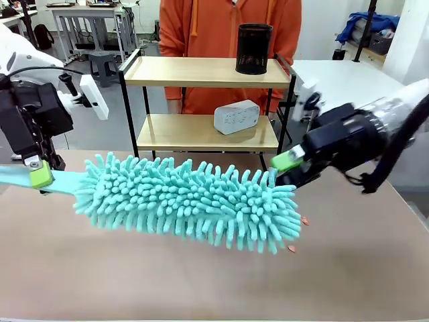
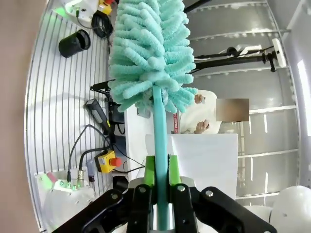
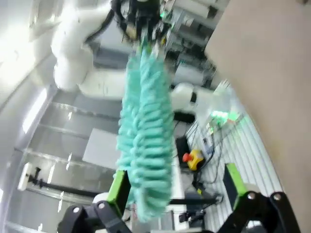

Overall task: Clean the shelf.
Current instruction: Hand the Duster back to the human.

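A brown table (image 1: 201,282) fronts the shelf (image 1: 201,72), which stands beyond both grippers with a black cup (image 1: 254,48) and a white box (image 1: 236,117) on its boards. The left gripper (image 2: 160,167) is clamped on the duster (image 1: 191,200) handle. The right gripper (image 3: 177,187) has its fingers spread around the duster's tip. No board looks wiped yet; judging by this, dusting has not begun.

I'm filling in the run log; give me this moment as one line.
left pincer: shut on duster handle | right pincer: open around duster head tip | shelf: holds cup, white box
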